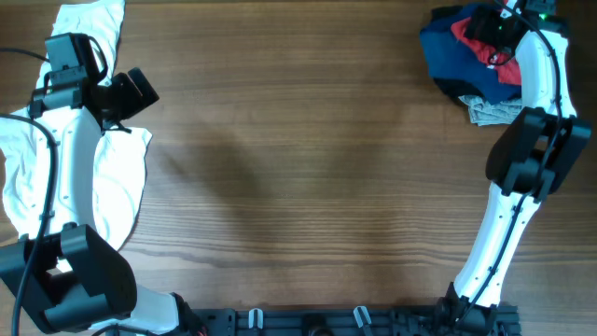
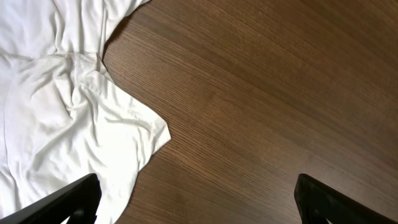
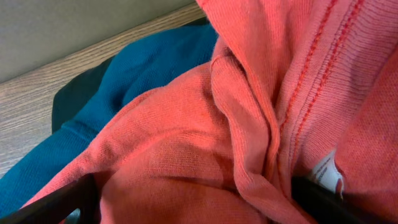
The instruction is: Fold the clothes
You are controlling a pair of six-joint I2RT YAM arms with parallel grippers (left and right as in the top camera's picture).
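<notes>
1. Left gripper (image 2: 196, 193). I read its two black fingers (image 2: 68, 202) as fully apart, with nothing between them. It hangs above the brown wood-grain table (image 1: 308, 168), over the edge of the large crumpled white cotton shirt (image 2: 62, 112). That shirt lies spread on the table's left side, partly under the left arm.

2. Right gripper (image 3: 196, 196). It sits at the far right corner of the table, down in the heap of clothes. Its fingers (image 3: 56, 205) stand wide apart. The red knitted T-shirt (image 3: 186, 137) bulges into the gap and lies against both.

3. Heap. The red knitted T-shirt rests on a dark blue soft garment (image 1: 443, 51). A small crumpled grey piece (image 1: 490, 112) lies at the heap's near edge, touching the blue. A white label (image 3: 326, 171) shows on the red cloth.
</notes>
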